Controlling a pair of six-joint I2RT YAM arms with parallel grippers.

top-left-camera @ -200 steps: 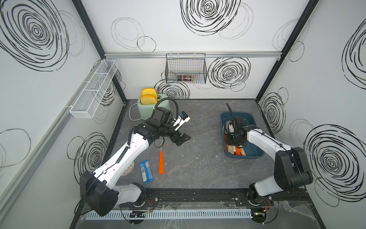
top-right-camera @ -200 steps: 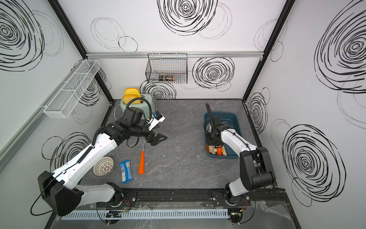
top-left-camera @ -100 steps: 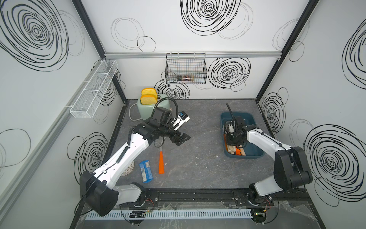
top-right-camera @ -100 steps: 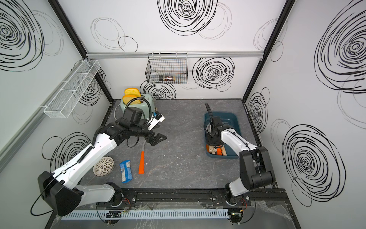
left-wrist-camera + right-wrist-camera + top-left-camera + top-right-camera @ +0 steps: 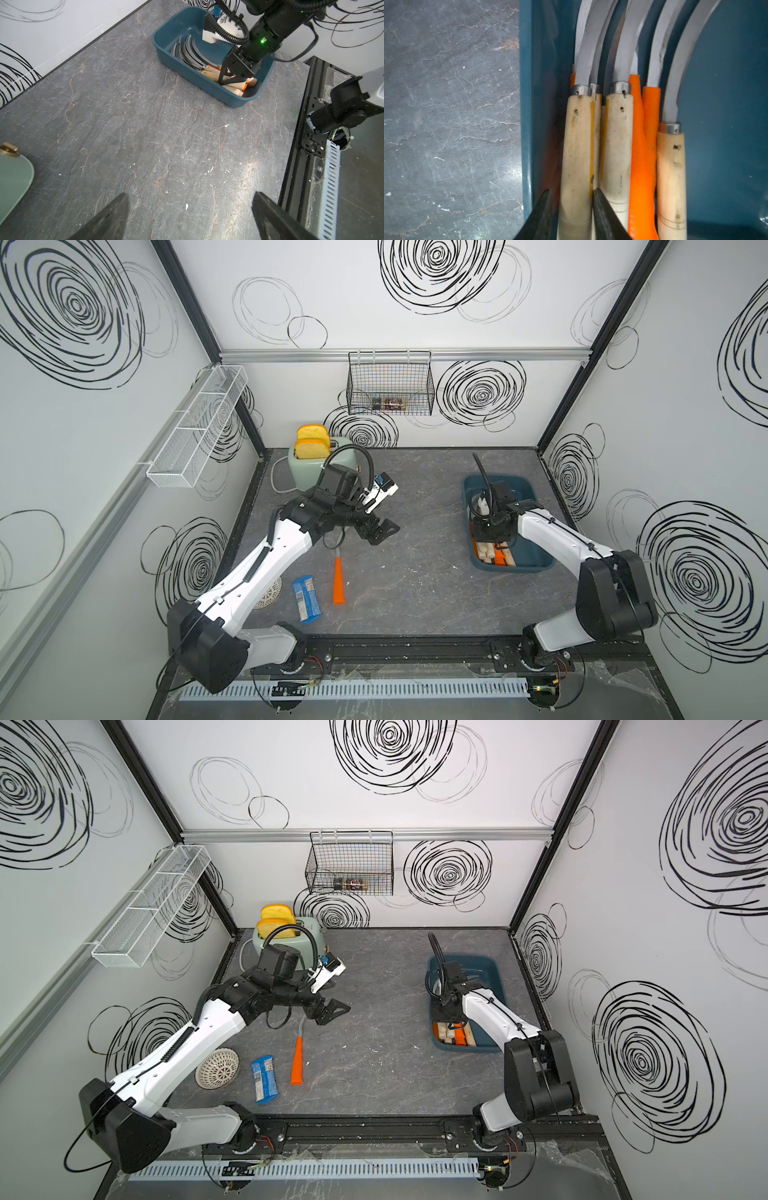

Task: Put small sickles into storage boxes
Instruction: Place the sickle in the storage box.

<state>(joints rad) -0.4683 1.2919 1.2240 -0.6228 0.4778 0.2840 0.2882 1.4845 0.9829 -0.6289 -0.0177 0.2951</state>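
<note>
One orange sickle (image 5: 338,585) lies outside the storage box (image 5: 536,568), flat on the table (image 5: 415,572) left of centre. Its handle points to the near edge and its grey blade runs to the far side, where the tip passes under the left gripper (image 5: 376,529) in both top views (image 5: 297,1063).

Left gripper: you can check it in the left wrist view (image 5: 190,194). The fingers are spread wide with only bare table between them, and it hangs above the table holding nothing.

Storage box: it sits on the right side of the table, long axis near to far. You will find the other sickles (image 5: 207,70) packed inside it along its left wall (image 5: 527,104), at least six of them. Their handles are at the near end and their blades curve to the far end. Pale wood and orange handles lie side by side, touching.

Right gripper (image 5: 572,190): it is down inside the box, over the handle ends. The fingers stand a little apart, astride the pale wood handle (image 5: 577,145) nearest the left wall. One finger lies against that handle and the other shows a thin dark gap, so you should not read this as a clamp.

Also on the table:
- A green toaster (image 5: 316,472) with two slices up stands at the far left.
- A blue packet (image 5: 306,599) lies just left of the orange sickle.
- A white round strainer (image 5: 217,1068) lies left of the packet.
</note>
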